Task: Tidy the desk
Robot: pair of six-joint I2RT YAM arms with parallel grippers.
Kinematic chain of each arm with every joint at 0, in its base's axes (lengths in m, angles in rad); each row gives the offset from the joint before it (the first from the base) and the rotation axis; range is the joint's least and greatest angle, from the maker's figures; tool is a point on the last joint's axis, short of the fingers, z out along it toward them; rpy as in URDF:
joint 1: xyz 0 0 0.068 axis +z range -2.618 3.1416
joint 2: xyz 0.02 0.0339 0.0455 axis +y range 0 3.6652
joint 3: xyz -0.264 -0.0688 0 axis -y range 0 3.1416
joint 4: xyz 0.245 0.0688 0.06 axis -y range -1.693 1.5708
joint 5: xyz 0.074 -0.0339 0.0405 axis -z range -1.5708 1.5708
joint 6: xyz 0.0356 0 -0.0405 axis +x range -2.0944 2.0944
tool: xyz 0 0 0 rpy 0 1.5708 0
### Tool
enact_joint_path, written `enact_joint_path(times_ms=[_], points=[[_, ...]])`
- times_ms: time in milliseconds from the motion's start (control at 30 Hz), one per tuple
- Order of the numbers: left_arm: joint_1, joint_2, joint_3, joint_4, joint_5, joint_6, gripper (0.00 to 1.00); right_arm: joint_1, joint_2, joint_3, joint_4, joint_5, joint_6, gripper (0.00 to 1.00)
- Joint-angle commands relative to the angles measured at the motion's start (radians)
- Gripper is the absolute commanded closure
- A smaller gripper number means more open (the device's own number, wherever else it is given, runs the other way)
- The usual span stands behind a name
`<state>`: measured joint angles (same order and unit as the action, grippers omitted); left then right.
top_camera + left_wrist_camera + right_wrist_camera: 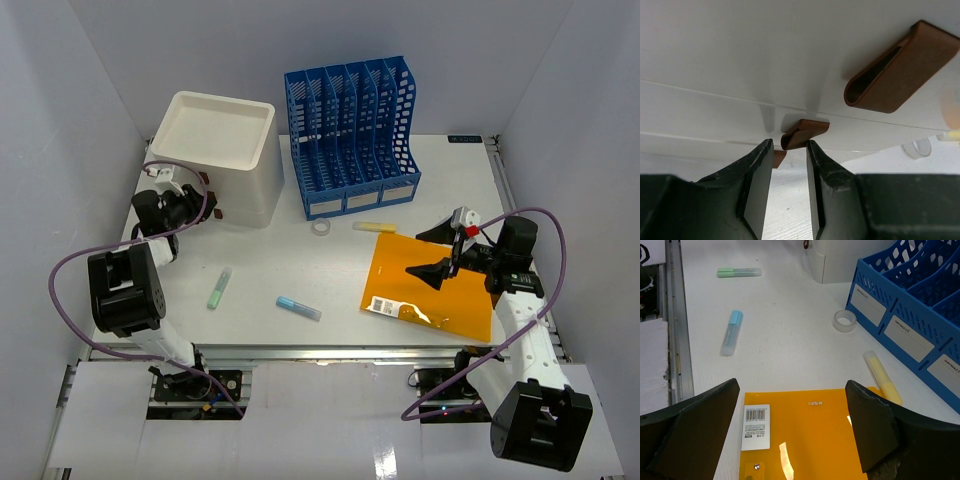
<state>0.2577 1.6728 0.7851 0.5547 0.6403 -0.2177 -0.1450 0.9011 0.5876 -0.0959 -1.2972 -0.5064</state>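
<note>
The desk (300,270) is a white tabletop with metal rails. On it lie an orange folder (430,285), a green highlighter (219,288), a blue highlighter (298,308), a yellow highlighter (374,227) and a tape ring (321,228). My left gripper (205,200) is at the front of the white drawer unit (225,160). In the left wrist view the gripper (788,145) is narrowly open, with a brown drawer handle (807,131) at its tips, not clamped. My right gripper (445,250) hovers wide open and empty over the folder (805,440).
A blue file rack (350,130) stands at the back centre, right of the drawer unit. A second brown handle (900,70) sits higher on the unit. The right wrist view shows the tape ring (845,320), yellow highlighter (882,377) and blue highlighter (731,332) beyond the folder.
</note>
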Motion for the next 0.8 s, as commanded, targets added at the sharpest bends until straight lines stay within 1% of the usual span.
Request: enact_joint_path(times_ms=[0, 133, 167, 233, 333, 500, 633, 767], points=[[-0.006, -0.011, 0.038, 0.025, 0.021, -0.005, 0.58, -0.007, 0.006, -0.006, 0.03, -0.013, 0.0, 0.07], [-0.006, -0.018, 0.047, 0.027, 0.025, -0.018, 0.64, -0.007, 0.004, -0.006, 0.028, -0.013, 0.0, 0.07], [-0.007, -0.019, 0.048, 0.028, 0.026, -0.02, 0.68, -0.007, 0.005, -0.006, 0.028, -0.013, 0.0, 0.07], [-0.008, -0.025, 0.048, 0.025, 0.031, -0.024, 0.79, -0.007, 0.004, -0.006, 0.027, -0.013, 0.0, 0.06], [-0.008, -0.038, 0.037, 0.018, 0.035, -0.024, 0.85, -0.007, 0.002, -0.005, 0.028, -0.016, 0.002, 0.07], [-0.008, -0.103, -0.018, 0.03, 0.033, -0.032, 0.89, -0.007, -0.003, -0.004, 0.029, -0.021, 0.003, 0.07], [-0.006, -0.175, -0.073, 0.011, 0.026, -0.023, 0.94, -0.007, -0.011, -0.005, 0.03, -0.027, 0.006, 0.07], [-0.006, -0.238, -0.118, -0.016, -0.002, -0.007, 0.96, -0.008, -0.018, -0.005, 0.031, -0.032, 0.009, 0.07]])
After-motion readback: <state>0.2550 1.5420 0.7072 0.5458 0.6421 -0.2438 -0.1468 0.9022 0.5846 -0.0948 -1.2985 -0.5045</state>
